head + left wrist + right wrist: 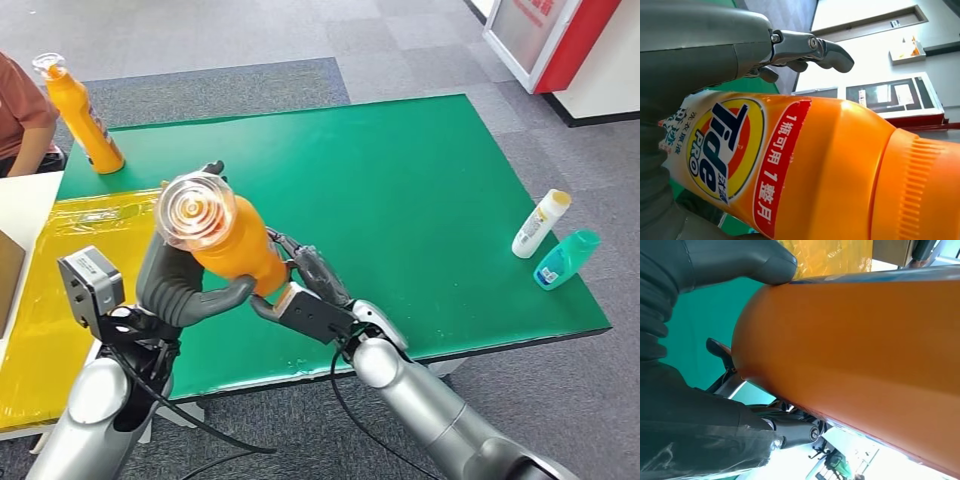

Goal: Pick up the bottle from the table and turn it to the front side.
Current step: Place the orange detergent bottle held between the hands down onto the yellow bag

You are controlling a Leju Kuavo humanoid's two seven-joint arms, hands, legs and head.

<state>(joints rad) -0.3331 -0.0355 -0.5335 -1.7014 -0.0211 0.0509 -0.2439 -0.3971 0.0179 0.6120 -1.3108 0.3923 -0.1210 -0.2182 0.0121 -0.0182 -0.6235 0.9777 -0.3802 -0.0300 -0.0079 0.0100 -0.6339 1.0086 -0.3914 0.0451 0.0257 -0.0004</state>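
Head view, nearest the camera: two silver arms rise from the lower edge and meet over the near edge of the green table (423,180). The left hand (185,285) wraps its thumb and fingers around the orange bottle (226,235), grasping it around the labelled body. The bottle is lifted clear of the table and tilted, its clear cap (195,210) turned toward the camera. The right hand (309,290) grips the bottle's base end from the opposite side, its dark fingers (317,268) against the bottle.

Left wrist view: the bottle (821,170) lies across the frame with its printed label (725,150) showing, a finger (810,50) above it.

Right wrist view: the thumb (749,262) presses on the plain orange side of the bottle (851,355).

Left of the table lies a yellow sheet (45,300). At the table's right edge stand a white bottle (540,223) and a teal bottle (566,258), just beside each other. At the far left corner a second orange bottle (79,115) stands tilted, near a person's arm (26,130).
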